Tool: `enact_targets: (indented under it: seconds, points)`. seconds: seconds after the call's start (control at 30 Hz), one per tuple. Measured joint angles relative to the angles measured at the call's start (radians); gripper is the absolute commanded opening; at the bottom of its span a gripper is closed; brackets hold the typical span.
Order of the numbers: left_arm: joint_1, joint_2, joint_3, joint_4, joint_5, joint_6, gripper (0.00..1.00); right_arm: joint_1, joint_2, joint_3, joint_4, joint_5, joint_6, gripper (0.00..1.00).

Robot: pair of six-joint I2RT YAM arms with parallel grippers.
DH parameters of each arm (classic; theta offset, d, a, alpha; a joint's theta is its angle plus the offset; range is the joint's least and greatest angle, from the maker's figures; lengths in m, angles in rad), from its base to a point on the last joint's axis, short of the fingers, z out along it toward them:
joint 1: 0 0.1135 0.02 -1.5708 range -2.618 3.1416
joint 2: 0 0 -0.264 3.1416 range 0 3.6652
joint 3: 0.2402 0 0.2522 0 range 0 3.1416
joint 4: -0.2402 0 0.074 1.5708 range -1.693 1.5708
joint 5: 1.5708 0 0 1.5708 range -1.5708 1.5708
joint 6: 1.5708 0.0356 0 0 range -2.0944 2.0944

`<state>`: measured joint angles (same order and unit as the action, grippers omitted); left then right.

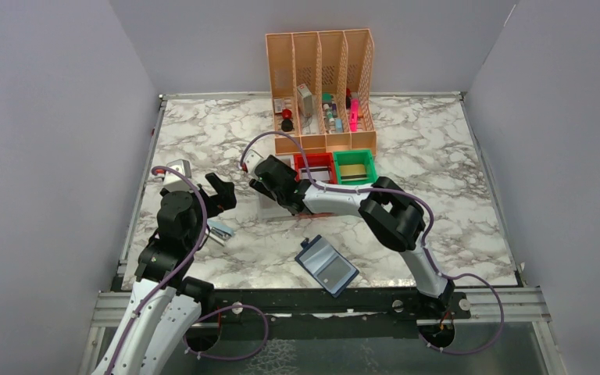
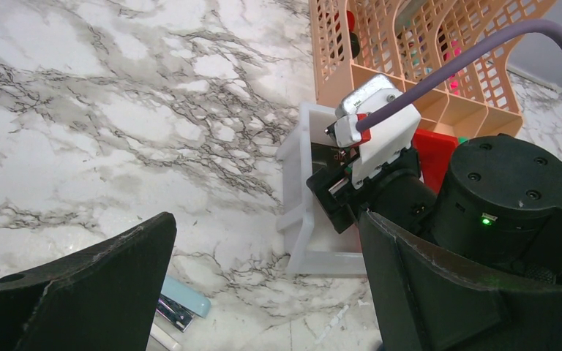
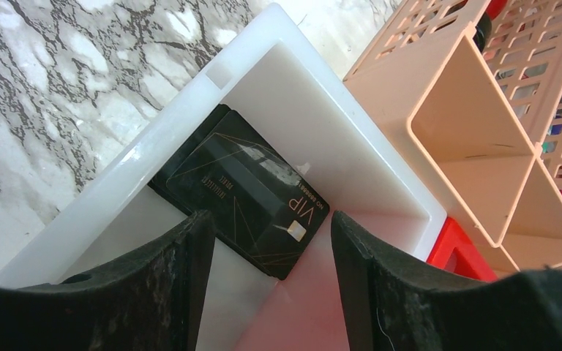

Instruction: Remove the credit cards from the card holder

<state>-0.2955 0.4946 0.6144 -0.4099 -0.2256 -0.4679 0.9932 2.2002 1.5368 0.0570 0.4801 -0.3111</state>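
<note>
Currently the marble table (image 1: 437, 156) is holding everything. The right arm (image 1: 391, 219) is stretching across it, wrist tipping down into the white bin (image 3: 154, 153) beside the orange rack (image 1: 320, 62) (the rack is not part of the job). The left arm (image 1: 176, 226) is hovering over the table's left side. The card holder (image 1: 326, 266) is lying flat near the front edge, well apart from both arms. Two black cards are lying in the white bin against its wall, so I am counting more than one card out. A greyish patch on the holder may be another; too small to tell. The right gripper (image 3: 269, 219) is standing fingers apart, gripping nothing, with a card's corner loose between them. The left gripper (image 2: 263, 219) is gaping wide, empty.
</note>
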Motion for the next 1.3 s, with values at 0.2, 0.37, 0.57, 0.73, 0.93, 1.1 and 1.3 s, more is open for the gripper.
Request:
enact_targets:
  seconds: [0.2,0.37,0.57,0.73,0.93,1.1,1.3]
  points:
    - [0.000,0.002,0.000,0.000,0.000,0.002,0.99,-0.001,-0.003,0.000,0.000,-0.017,0.031,0.68]
    - [0.000,0.008,0.000,0.000,0.001,0.002,0.99,-0.006,-0.031,0.000,-0.015,-0.026,0.083,0.68]
    - [0.001,0.033,0.000,0.000,0.034,0.013,0.99,-0.007,-0.240,-0.085,-0.095,-0.038,0.268,0.69]
    - [0.001,0.079,0.000,0.008,0.164,0.045,0.99,-0.007,-0.583,-0.322,-0.219,-0.042,0.630,0.67]
    - [0.001,0.141,-0.007,0.068,0.419,0.061,0.93,-0.013,-0.864,-0.743,-0.316,-0.178,1.025,0.65]
    - [-0.008,0.222,-0.011,0.116,0.585,0.059,0.88,-0.013,-1.073,-1.032,-0.360,-0.315,1.187,0.61]
    - [-0.098,0.264,-0.011,0.145,0.644,0.060,0.82,-0.013,-1.295,-1.119,-0.359,-0.439,1.254,0.55]
